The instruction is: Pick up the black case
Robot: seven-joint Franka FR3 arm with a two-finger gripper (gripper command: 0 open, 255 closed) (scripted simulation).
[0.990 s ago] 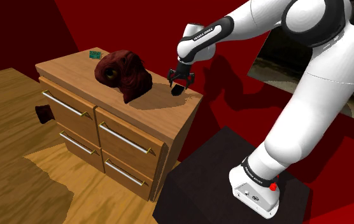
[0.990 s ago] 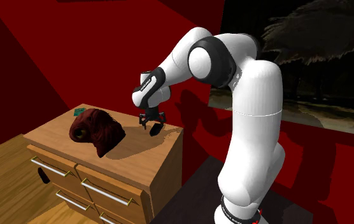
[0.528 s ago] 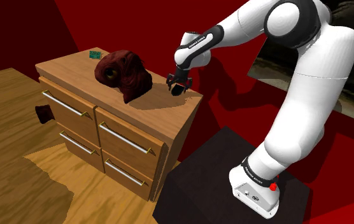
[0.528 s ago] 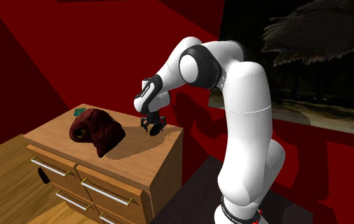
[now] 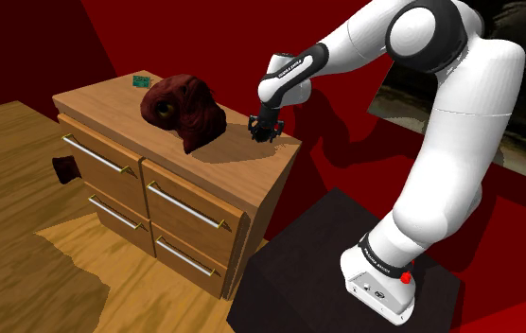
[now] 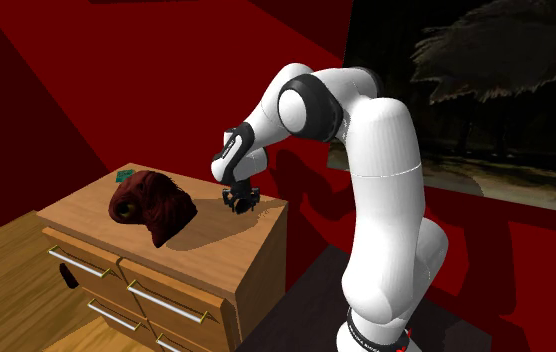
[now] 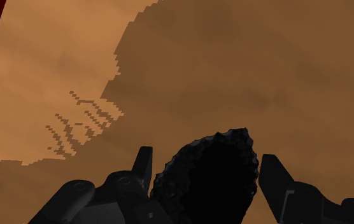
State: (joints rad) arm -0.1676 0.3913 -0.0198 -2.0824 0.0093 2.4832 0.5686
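Deep red walls (image 5: pixel 25 47) around a light brown wooden four-drawer chest (image 5: pixel 100 102).
The wooden plank floor (image 5: pixel 10 151) lies part lit, part shadowed. Silver bar handles (image 5: pixel 185 206) cross the drawer fronts. A dark, dim landscape panel (image 6: pixel 486 100) sits on one wall.

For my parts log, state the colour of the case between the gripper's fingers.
The case is black all over, rough-surfaced; the wrist view shows it best.

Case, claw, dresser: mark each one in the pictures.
Case (image 7: pixel 211 181), wrist view, middle of its black, rough face.
Claw (image 5: pixel 265 129), shoulder view, its lower end just above the dresser top.
Dresser (image 5: pixel 110 102), shoulder view, bare part of its wooden top.
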